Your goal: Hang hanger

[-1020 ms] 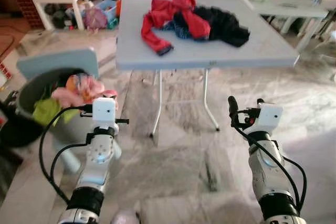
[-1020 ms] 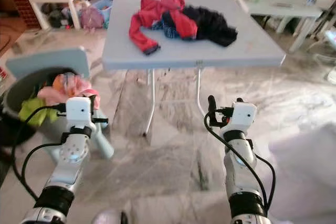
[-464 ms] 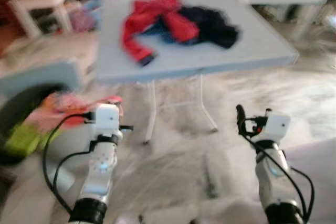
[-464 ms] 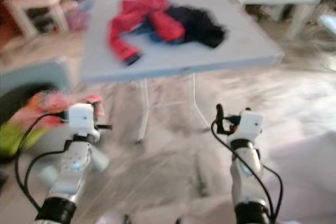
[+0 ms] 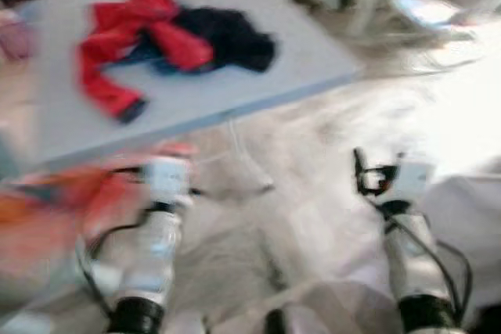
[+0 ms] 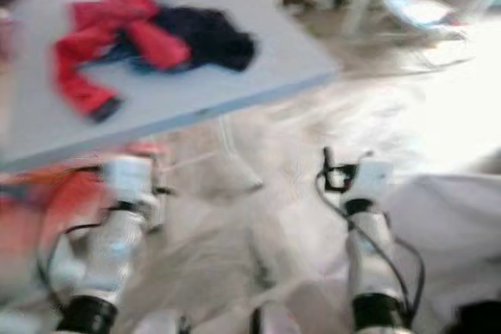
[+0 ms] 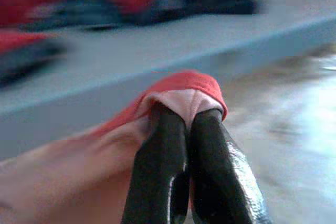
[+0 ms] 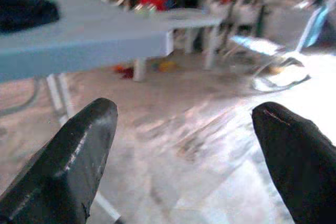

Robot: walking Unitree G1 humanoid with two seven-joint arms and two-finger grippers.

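No hanger can be made out; the head views are blurred. Ahead of both arms, toward the left, clothes point(image 5: 168, 33) lie heaped on the desk point(image 5: 297, 44). The left gripper point(image 7: 186, 124) is pressed together, with pink-red cloth point(image 7: 178, 90) held between its tips. The right gripper point(image 8: 184, 145) is spread wide, holding nothing, and aimed at floor point(image 8: 199, 129).

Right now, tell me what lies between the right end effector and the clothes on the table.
Bare marble floor, then the table's edge, in the head views, up to the clothes. The right end effector holds nothing.

Blurred head views overlook table point(image 5: 196, 99); wrist views face it.
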